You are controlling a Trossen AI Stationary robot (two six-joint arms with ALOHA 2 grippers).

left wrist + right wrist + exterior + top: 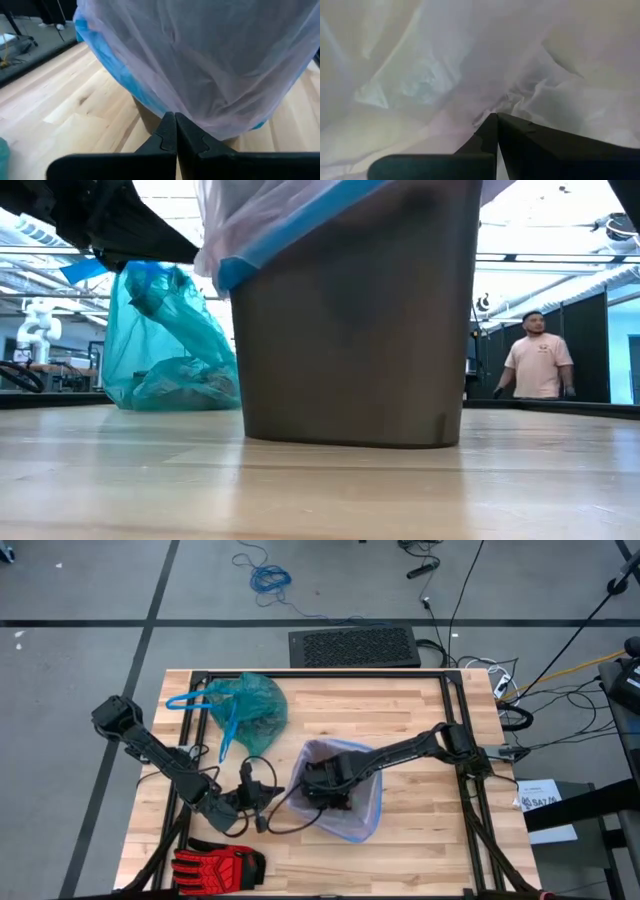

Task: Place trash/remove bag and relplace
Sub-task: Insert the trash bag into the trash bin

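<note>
The teal-green bag (250, 705) lies bunched on the table's far left, resting on its bottom (170, 385), with its blue drawstring loops (228, 735) trailing toward the near edge. The trash is hidden. A brown bin (350, 330) stands mid-table, lined with a pale lilac bag (345, 755) whose blue rim (290, 245) hangs over the outside. My right gripper (496, 116) is shut, reaching down inside that lilac bag (445, 75). My left gripper (175, 122) is shut, level, just left of the bin (150, 115), pointing at the bag's overhang (200, 65). My right gripper comes from above, slanting down into the lilac bag's inside. Its shut fingertips stand against the crumpled plastic folds (517, 102) low in the bin. Nothing shows between the fingers. I cannot tell whether they press on the plastic.
A red-and-black glove (215, 865) lies at the near left edge. Black cables (285, 820) run over the table between my left gripper and the bin. Bare wood shows right of the bin and at the far right. A person (538, 360) stands beyond the table.
</note>
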